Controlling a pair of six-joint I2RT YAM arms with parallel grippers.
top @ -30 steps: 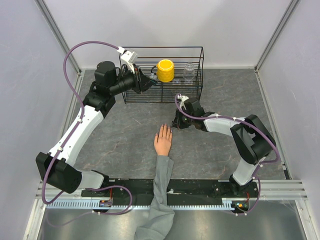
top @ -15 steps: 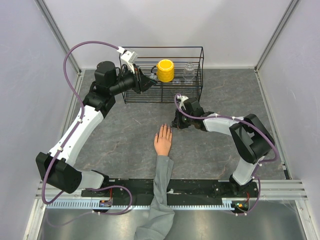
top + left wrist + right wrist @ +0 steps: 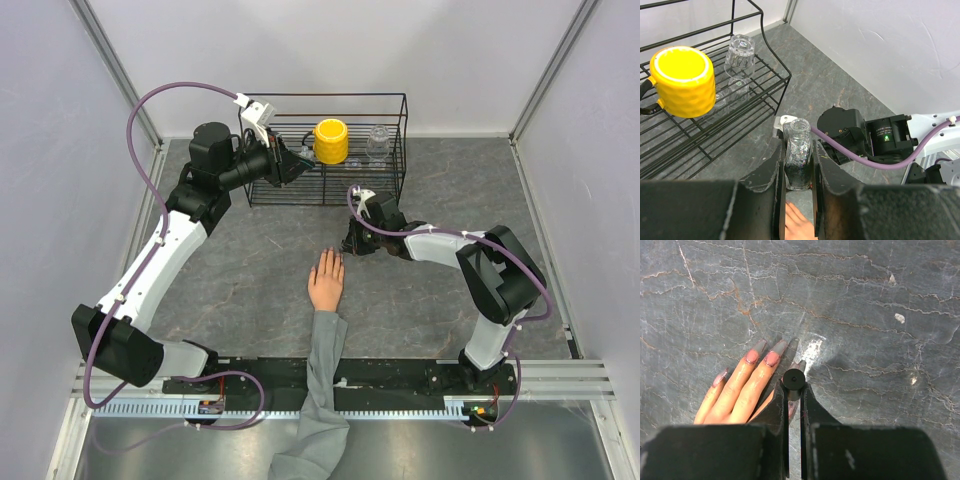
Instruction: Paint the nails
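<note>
right gripper (image 3: 794,390) edged left | nails (image 3: 772,358) long, pointed, glittery pink

Grey marbled table (image 3: 250,270) — mannequin hand (image 3: 326,283) palm-down mid-table, black wire rack (image 3: 330,190) toward far edge.

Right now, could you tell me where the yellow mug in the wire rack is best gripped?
Probably by its handle: the yellow mug stands upside down with its base up, so no tool finger fits inside from above. The wire rack has bars around the mug's sides.
</note>
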